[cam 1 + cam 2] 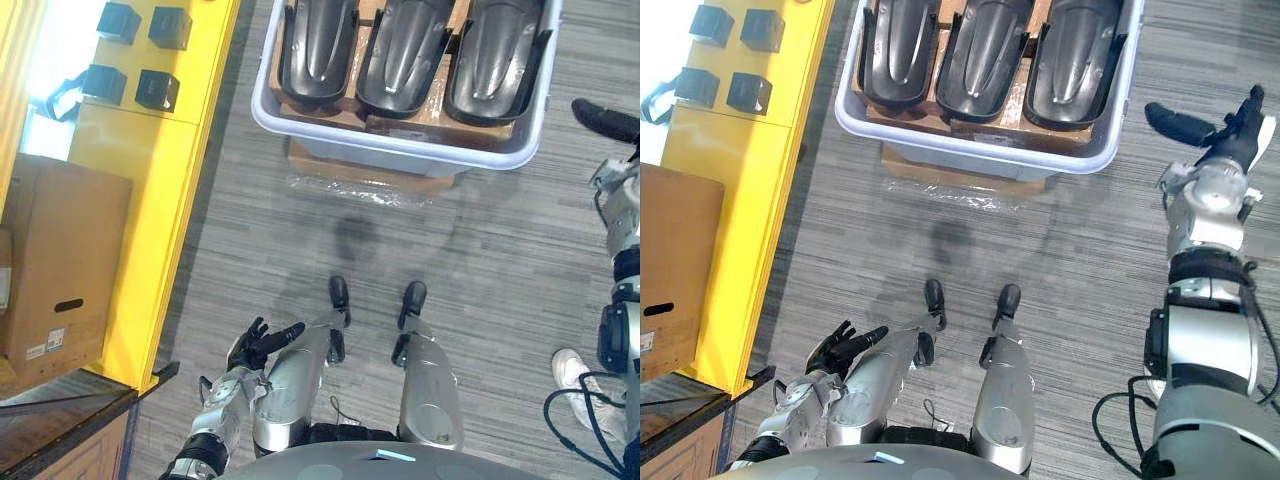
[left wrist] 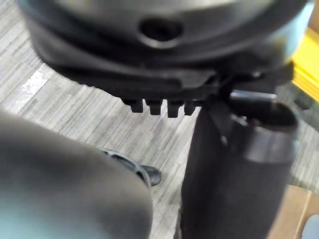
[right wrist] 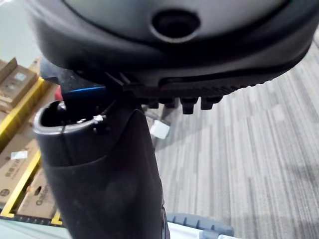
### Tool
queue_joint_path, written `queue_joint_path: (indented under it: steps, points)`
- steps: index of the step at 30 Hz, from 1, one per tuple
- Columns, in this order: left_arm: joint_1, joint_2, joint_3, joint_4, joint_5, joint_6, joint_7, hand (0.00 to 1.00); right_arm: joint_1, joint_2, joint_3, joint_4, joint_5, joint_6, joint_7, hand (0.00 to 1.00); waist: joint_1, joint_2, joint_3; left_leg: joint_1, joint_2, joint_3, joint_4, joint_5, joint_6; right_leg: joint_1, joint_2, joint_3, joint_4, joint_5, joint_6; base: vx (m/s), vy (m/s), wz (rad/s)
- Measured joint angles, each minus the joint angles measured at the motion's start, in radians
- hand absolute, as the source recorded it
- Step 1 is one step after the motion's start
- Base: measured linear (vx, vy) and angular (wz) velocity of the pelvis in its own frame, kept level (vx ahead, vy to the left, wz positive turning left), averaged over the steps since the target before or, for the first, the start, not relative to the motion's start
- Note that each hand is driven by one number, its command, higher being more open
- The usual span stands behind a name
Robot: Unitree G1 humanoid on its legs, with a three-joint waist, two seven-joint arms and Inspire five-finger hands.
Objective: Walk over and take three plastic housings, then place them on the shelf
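Observation:
Three black plastic housings lie side by side in a pale grey bin [image 1: 400, 152] on the floor ahead: the left housing [image 1: 318, 50], the middle housing [image 1: 402, 50] and the right housing [image 1: 495, 60]. My left hand [image 1: 258, 345] hangs low at my left side with its fingers straight and nothing in it. My right hand [image 1: 1235, 135] is raised to the right of the bin, level with its near corner and apart from it. Its thumb [image 1: 1180, 125] stretches toward the bin, and it holds nothing.
A yellow shelf [image 1: 150, 200] runs along the left, with small black blocks [image 1: 157, 90] on it. A cardboard box [image 1: 50, 260] sits further left. The bin rests on flat cardboard [image 1: 340, 165]. A person's white shoe [image 1: 572, 370] shows at the right. Grey carpet lies between me and the bin.

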Motion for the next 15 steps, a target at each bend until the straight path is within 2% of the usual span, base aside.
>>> queue_joint_path:
  steps: [7, 11, 15]
  points:
    - [0.000, -0.005, -0.026, 0.017, -0.026, -0.005, -0.041, 1.00, -0.110, -0.074, 0.110, 0.005, -0.041, 0.038, 0.001, 1.00, -0.001, 0.044, 0.007, -0.004, -0.027, -0.022, -0.045, 0.042, 0.000, -0.058, -0.035, -0.009, 0.097, -0.041, -0.001, 0.00, 0.007, 0.11]
    - [0.000, -0.005, -0.033, 0.016, -0.026, -0.017, -0.053, 1.00, -0.128, -0.074, 0.129, 0.005, -0.040, 0.044, 0.001, 1.00, 0.005, 0.047, 0.006, -0.006, -0.032, -0.033, -0.058, 0.056, -0.004, -0.078, -0.045, -0.014, 0.134, -0.060, -0.005, 0.00, -0.029, 0.10]
    - [0.000, -0.004, -0.037, 0.016, -0.040, -0.016, -0.060, 1.00, -0.166, -0.082, 0.158, 0.015, -0.042, 0.093, 0.011, 1.00, 0.017, 0.049, 0.005, -0.010, -0.032, -0.041, -0.059, 0.062, -0.005, -0.088, -0.047, -0.017, 0.155, -0.071, -0.010, 0.00, -0.040, 0.05]
